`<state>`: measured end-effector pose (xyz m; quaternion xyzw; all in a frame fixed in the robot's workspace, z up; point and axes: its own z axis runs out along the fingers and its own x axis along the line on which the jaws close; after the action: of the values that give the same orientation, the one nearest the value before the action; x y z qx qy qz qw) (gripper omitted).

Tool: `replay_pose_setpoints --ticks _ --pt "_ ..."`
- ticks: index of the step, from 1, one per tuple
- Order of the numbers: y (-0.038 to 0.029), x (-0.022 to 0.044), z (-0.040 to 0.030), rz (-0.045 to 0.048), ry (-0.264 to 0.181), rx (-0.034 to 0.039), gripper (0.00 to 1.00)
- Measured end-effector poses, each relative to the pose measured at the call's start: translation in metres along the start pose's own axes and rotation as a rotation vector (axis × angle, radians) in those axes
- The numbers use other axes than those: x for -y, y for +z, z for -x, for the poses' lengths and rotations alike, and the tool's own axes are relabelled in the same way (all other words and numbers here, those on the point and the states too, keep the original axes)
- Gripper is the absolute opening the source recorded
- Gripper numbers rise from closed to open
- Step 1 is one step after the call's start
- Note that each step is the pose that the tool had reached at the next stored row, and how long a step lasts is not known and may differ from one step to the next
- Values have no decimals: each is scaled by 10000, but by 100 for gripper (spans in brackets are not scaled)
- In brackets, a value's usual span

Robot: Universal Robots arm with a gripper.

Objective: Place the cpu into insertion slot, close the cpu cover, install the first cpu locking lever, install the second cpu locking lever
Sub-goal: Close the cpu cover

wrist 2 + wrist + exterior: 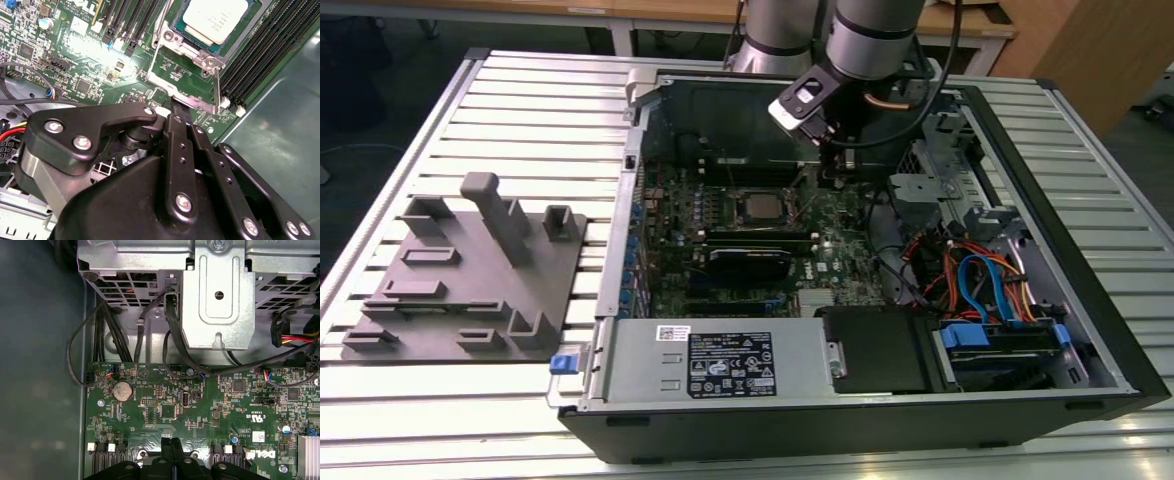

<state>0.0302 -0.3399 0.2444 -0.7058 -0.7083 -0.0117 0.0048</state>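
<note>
The cpu [216, 19], a square chip with a dull silver top, lies in the insertion slot [199, 49] on the green board; in the exterior view the cpu [758, 205] sits mid-board. The cpu cover [194, 101], a thin silvery frame with a square window, is tilted up off the socket, and the green board shows through its window. My gripper [179, 107] is shut, its black fingertips right at the cover's free edge; whether they pinch it I cannot tell. The gripper [838, 160] hangs just to the exterior view's right of the socket. The first wrist view has the gripper [172, 442] over the board.
Long black memory slots [255, 60] run beside the socket. A metal drive cage [217, 300] and black cables [100, 330] stand at the board's edge. The open computer case [1067, 200] rests on a slatted table, with a grey fixture block [467, 270] at the exterior view's left.
</note>
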Motion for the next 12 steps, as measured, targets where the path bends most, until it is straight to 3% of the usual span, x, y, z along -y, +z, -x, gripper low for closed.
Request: replay_pose_setpoints --ticks 12 --pt "0 33 0 0 0 0 10"
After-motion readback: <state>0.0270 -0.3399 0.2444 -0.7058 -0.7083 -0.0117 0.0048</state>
